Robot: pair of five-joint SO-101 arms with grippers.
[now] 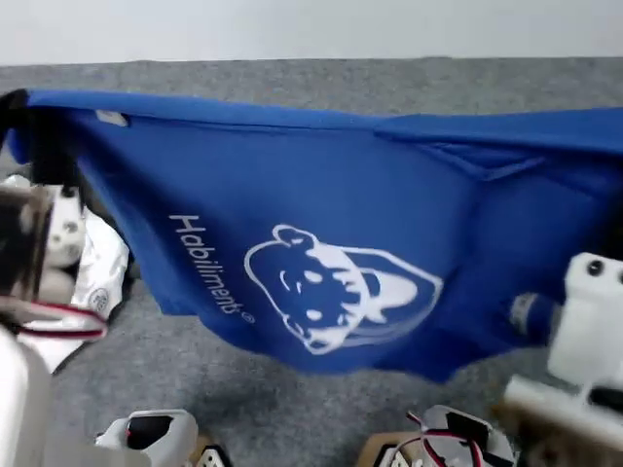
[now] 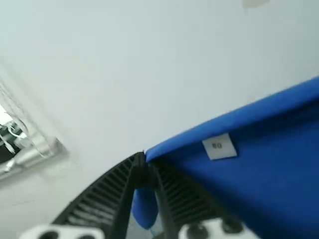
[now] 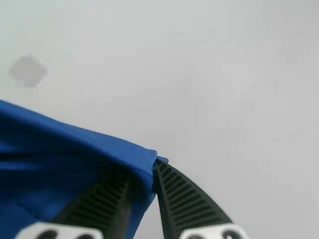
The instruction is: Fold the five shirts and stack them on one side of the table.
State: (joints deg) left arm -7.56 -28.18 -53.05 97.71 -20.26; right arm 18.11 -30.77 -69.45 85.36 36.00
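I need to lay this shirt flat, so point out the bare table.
Bare table lies between the hanging hem of the blue shirt and the arm bases, plus a strip beyond its top edge. The white garment pile crowds the left side.

1. A robotics lab or test bench, by the look of it.
2. Grey felt-like surface (image 1: 321, 83); bare white wall (image 1: 292, 29) beyond the fingers (image 2: 107, 191).
3. Arm base (image 1: 462, 443) with exposed wiring (image 1: 425, 424), nearer than the fingers.

White plastic arm housings (image 1: 587, 326), black ribbed pincer fingers (image 3: 184, 199), thin red cable (image 1: 73, 309), dark screws (image 1: 593, 266)
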